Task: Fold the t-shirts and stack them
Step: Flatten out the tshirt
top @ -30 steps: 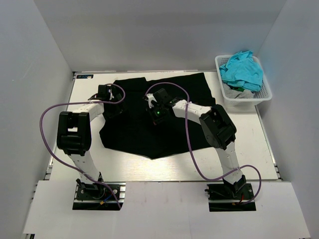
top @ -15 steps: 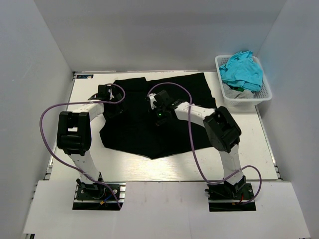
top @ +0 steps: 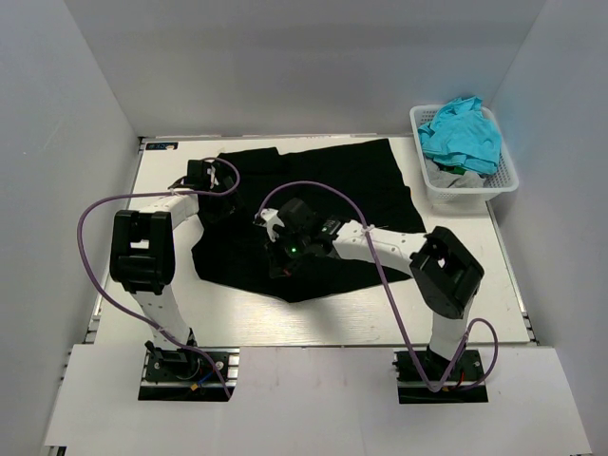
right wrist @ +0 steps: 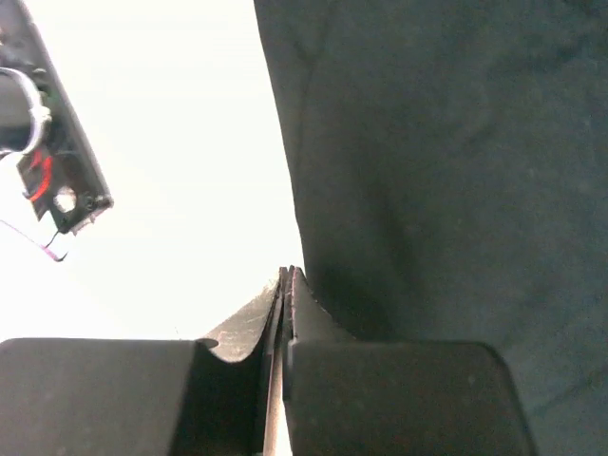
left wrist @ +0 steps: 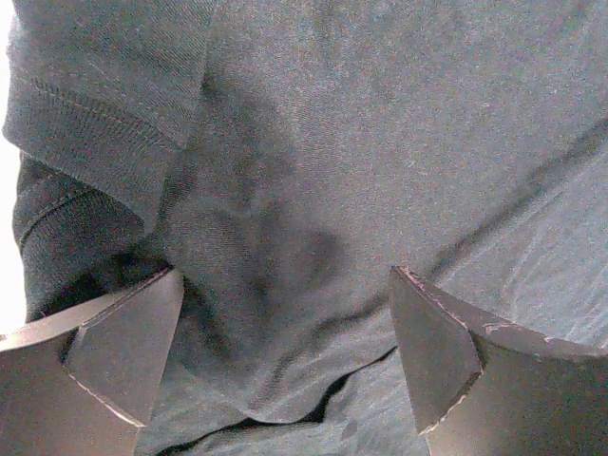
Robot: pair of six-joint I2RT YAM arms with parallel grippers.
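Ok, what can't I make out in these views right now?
- Top view: the right hand's tips, under its own wrist.
- Top view: basket contents under the turquoise cloth.

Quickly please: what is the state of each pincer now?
Left pincer: open, over the black shirt, holding nothing.
Right pincer: closed, over the shirt, holding nothing.
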